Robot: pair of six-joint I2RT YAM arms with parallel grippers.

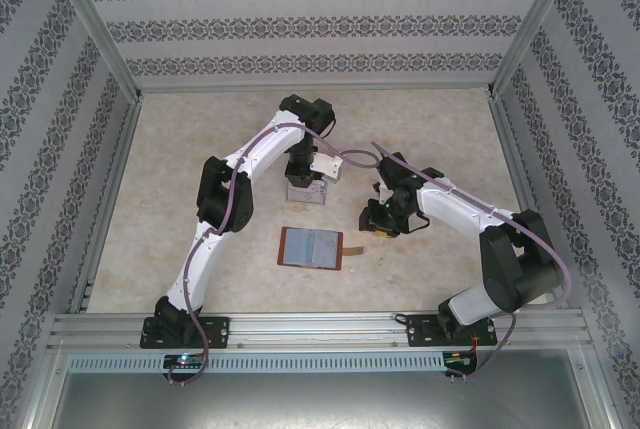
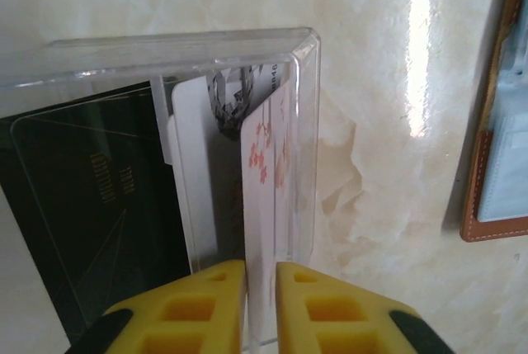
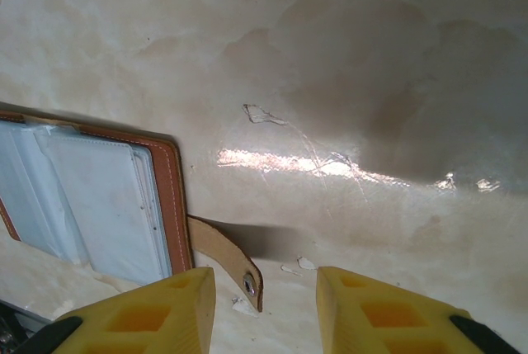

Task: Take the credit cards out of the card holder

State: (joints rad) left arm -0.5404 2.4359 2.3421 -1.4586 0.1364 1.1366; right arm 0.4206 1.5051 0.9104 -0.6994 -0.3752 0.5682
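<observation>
The card holder (image 1: 312, 247) lies open flat on the table, brown rim round grey-blue pockets (image 3: 107, 205). Its strap tab (image 3: 227, 255) sticks out to the right. My left gripper (image 2: 261, 304) is over a clear plastic box (image 2: 305, 123), its jaws parted a little on either side of a pale credit card (image 2: 266, 197) with pink marks that stands on edge in the box. A second whitish card (image 2: 198, 172) and a dark card (image 2: 91, 197) are in the box too. My right gripper (image 3: 264, 304) hangs open just right of the strap tab, holding nothing.
The clear box (image 1: 308, 193) sits just behind the card holder, under the left gripper (image 1: 305, 185). The right gripper (image 1: 384, 217) is to the holder's right. Metal rails edge the beige table on all sides.
</observation>
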